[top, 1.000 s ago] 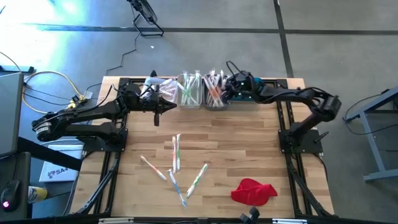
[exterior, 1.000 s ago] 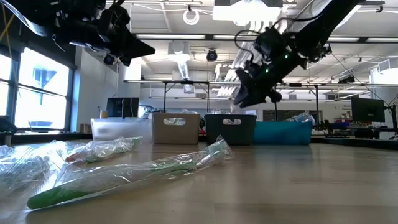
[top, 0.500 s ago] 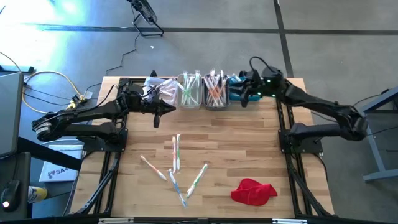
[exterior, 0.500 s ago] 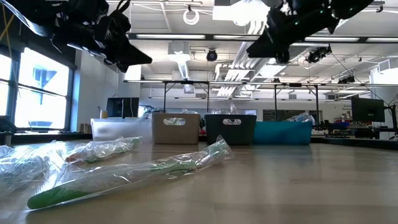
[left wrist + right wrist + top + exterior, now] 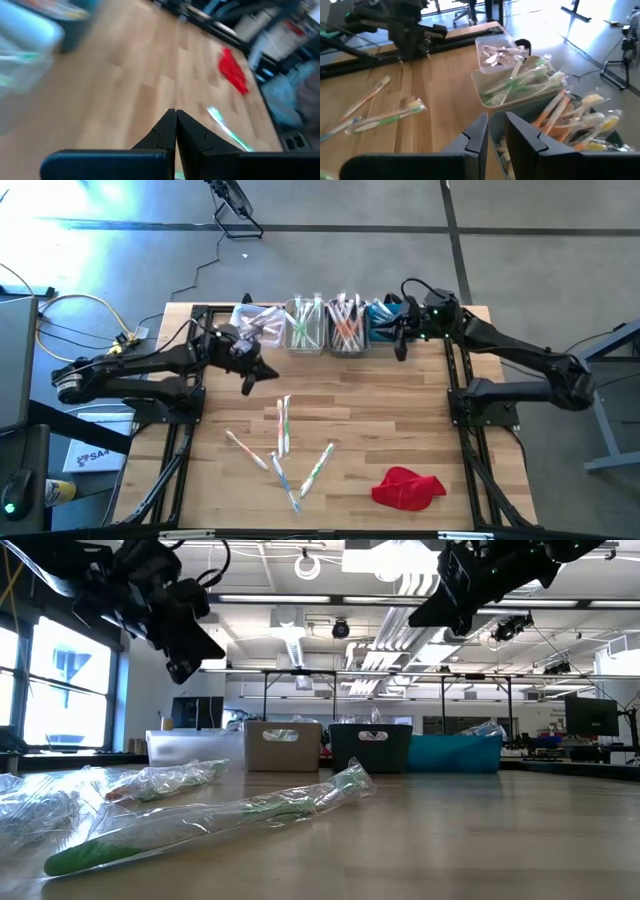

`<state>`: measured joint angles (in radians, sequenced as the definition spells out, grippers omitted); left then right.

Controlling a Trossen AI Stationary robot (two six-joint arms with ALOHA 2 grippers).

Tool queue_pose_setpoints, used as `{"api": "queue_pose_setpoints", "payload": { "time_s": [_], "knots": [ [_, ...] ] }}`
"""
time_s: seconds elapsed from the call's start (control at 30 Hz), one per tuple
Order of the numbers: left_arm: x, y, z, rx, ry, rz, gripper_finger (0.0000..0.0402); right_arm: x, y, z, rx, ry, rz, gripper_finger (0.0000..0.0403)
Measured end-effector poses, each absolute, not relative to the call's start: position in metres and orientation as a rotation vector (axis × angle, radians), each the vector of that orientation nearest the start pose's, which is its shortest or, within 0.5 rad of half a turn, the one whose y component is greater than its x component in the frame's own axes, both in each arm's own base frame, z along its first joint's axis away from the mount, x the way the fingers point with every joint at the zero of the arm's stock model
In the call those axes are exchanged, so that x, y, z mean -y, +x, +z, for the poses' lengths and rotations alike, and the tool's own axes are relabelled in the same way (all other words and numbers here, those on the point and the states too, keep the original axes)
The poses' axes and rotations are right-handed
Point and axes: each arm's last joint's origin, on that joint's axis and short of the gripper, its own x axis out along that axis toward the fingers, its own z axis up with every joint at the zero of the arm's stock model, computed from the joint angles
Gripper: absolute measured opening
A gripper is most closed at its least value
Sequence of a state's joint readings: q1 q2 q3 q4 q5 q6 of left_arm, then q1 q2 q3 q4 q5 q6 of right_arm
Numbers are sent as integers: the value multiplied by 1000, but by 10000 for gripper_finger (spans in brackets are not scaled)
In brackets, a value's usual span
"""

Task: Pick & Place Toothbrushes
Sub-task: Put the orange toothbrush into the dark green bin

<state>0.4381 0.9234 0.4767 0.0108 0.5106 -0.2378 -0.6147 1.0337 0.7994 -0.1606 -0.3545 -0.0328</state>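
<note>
Pale wooden plank table (image 5: 400, 410); crumpled red cloth (image 5: 408, 488) at 5 o'clock. Row of small rectangular bins (image 5: 322, 328) at 12 o'clock, holding wrapped toothbrushes. Loose toothbrushes in clear wrappers (image 5: 285, 442) at 6 o'clock. Left gripper (image 5: 248, 385) at 10 o'clock, fingers pressed together, empty. Right gripper (image 5: 401, 353) at 1 o'clock, narrow gap between fingers, nothing held

Scanning for print; one white sheet (image 5: 88, 456) lies off the table's edge at about eight o'clock in the high view, dark letters on it, perhaps "SA4", too small to be sure; nothing else carries readable text.
</note>
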Motion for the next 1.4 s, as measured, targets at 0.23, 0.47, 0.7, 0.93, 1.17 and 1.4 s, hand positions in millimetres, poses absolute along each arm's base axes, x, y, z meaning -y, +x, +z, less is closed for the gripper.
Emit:
{"api": "queue_pose_setpoints", "payload": {
  "time_s": [0.23, 0.47, 0.7, 0.93, 1.17, 1.4],
  "knots": [
    [-25, 196, 236, -412, -297, -90, 10, 131, 204, 281, -390, 136, -210, 54],
    [16, 193, 250, -587, -172, -53, 10, 143, 226, 256, -422, 181, -114, 54],
    [45, 186, 269, -660, -259, -90, 10, 147, 242, 238, -441, 235, -54, 54],
    [74, 185, 261, -719, -207, -116, 10, 130, 253, 238, -438, 235, 10, 54],
    [91, 193, 242, -829, -157, -132, 10, 113, 263, 241, -424, 253, 61, 54],
    [97, 201, 227, -915, -156, -163, 10, 97, 270, 243, -411, 275, 99, 54]
  ]
}}
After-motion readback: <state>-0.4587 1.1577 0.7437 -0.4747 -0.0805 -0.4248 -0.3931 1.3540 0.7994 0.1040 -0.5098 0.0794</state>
